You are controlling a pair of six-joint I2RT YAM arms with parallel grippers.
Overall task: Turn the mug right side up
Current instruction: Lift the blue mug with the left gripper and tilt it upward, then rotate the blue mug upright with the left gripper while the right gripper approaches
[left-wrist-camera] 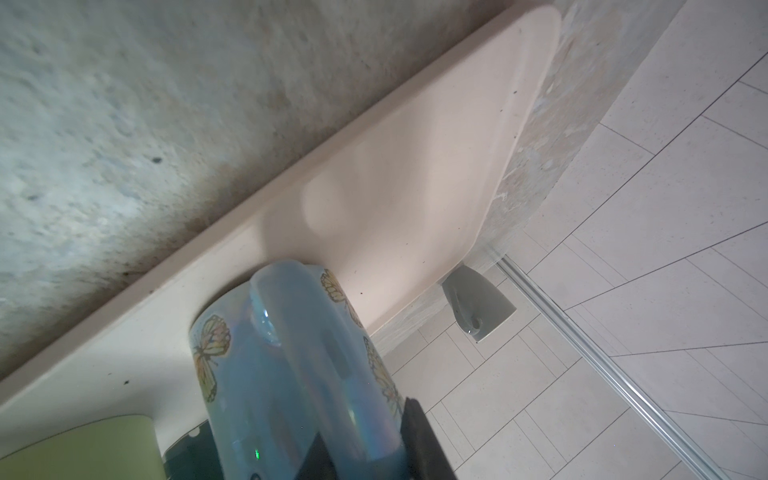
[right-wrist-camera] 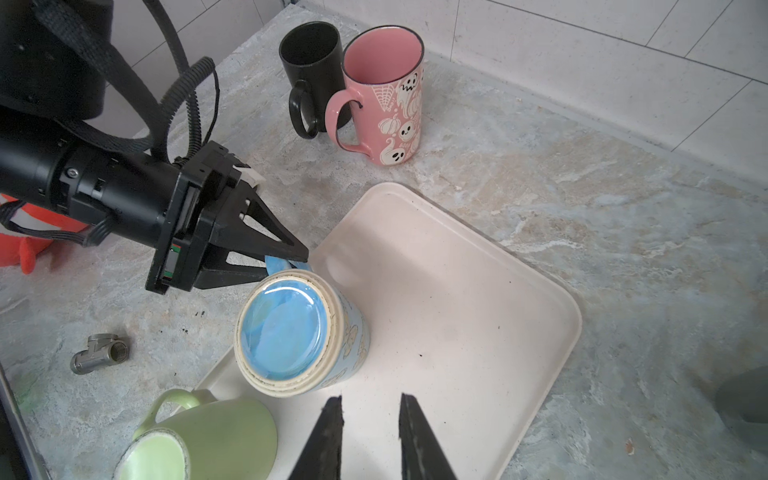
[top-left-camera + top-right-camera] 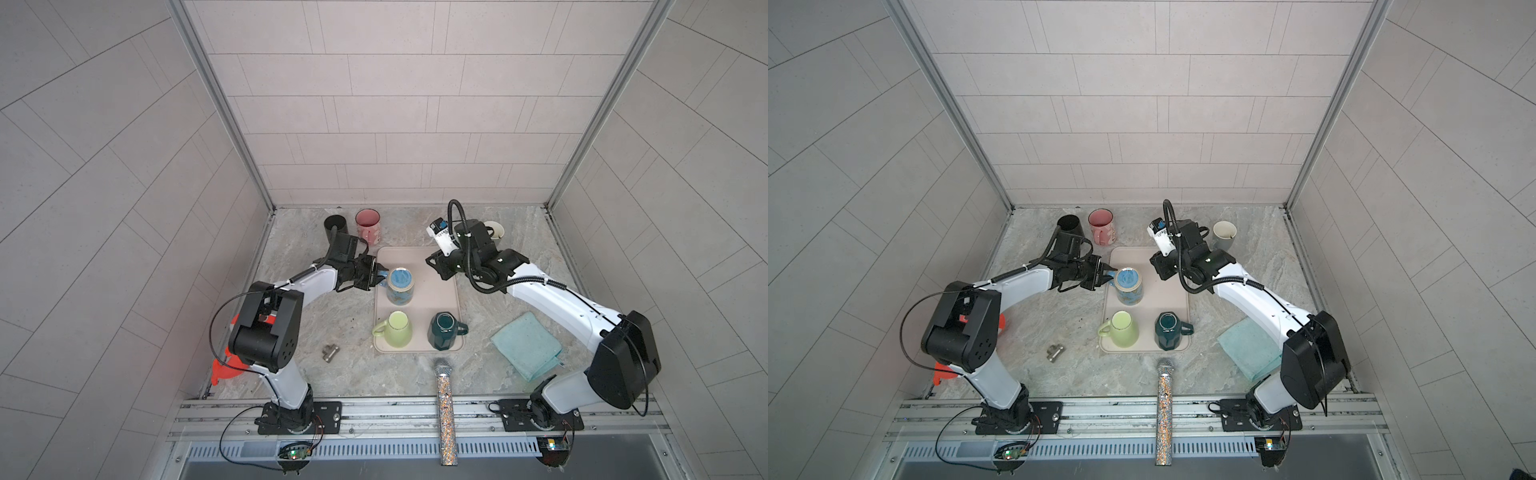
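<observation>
Blue butterfly-printed ceramic mug stands bottom-up at the far left of the beige rectangular tray, handle pinched by the left gripper, with a pale green mug and a dark teal mug on the tray's near end, while the right gripper hangs slightly parted, empty.

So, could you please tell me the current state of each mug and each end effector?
Blue butterfly-print ceramic mug: upside down, handle gripped.
Light green ceramic mug: upside down.
Dark teal ceramic mug: upside down.
Pink ghost-print ceramic mug: upright.
Black ceramic mug: upright.
Grey ceramic mug: upright.
Left end effector: shut on the blue mug's handle.
Right end effector: open, empty.
</observation>
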